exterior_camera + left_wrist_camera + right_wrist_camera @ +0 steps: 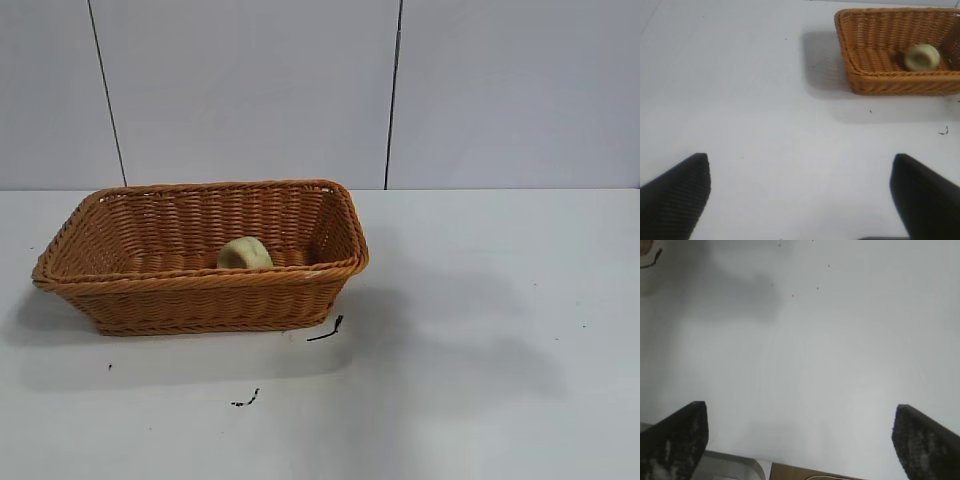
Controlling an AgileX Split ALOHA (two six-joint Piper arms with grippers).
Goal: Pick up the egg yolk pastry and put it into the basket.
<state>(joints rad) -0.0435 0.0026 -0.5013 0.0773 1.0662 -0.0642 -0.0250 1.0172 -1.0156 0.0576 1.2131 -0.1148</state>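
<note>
1. A white table [480,380] runs back to a pale grey panelled wall [250,90] marked by two thin dark vertical seams.
2. On the table stands the large rectangular orange-brown woven wicker basket [215,300], its sides flared and its rim braided.
3. The small pale yellow-green rounded egg yolk pastry [244,253] lies inside the basket on its floor, near the front wall, tipped up so its dented face shows.
4. A few small black scraps [326,330] lie on the table just in front of the basket.
5. The left gripper [800,195] hangs above bare table well apart from the basket, its dark fingers [675,195] spread wide with nothing between them.
6. The right gripper [800,440] is likewise over bare table, its fingers [675,440] wide apart and empty.
</note>
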